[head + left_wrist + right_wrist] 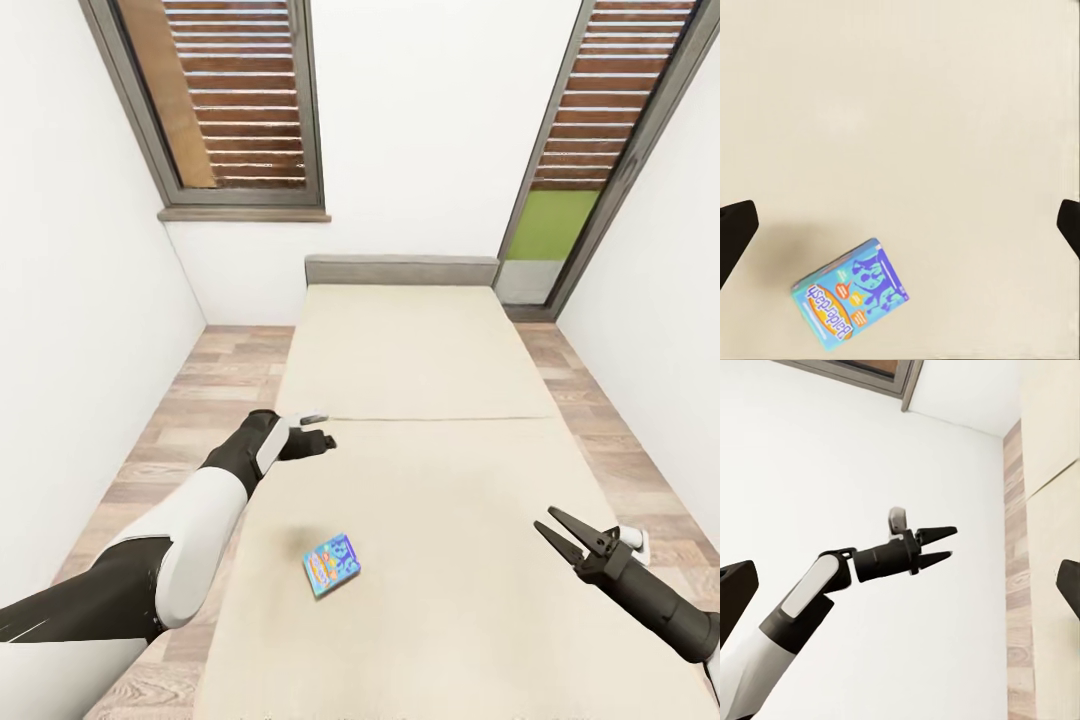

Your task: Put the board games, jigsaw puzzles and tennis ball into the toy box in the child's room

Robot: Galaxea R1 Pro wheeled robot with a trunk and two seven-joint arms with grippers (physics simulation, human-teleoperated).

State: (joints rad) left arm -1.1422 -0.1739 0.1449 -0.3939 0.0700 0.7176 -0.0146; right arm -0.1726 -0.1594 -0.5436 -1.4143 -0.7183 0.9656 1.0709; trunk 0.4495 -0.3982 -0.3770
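A small blue board game box (332, 565) with orange and white print lies flat on the beige bed (430, 360), near its left edge at the front. The left wrist view looks down on the same box (851, 294) lying on the mattress. My left gripper (322, 440) hangs open over the bed's left edge, above and farther back than the box, with nothing between its fingers (735, 225). The right wrist view catches the left gripper (943, 544) with its jaws parted. My right gripper (560, 532) stands open above the bed's front right part, empty, well to the right of the box.
The bed runs away from me to a grey headboard (400, 270) at the far white wall. Strips of wooden floor (190, 420) lie on both sides, between bed and walls. Shuttered windows (235, 100) stand at the back left and back right.
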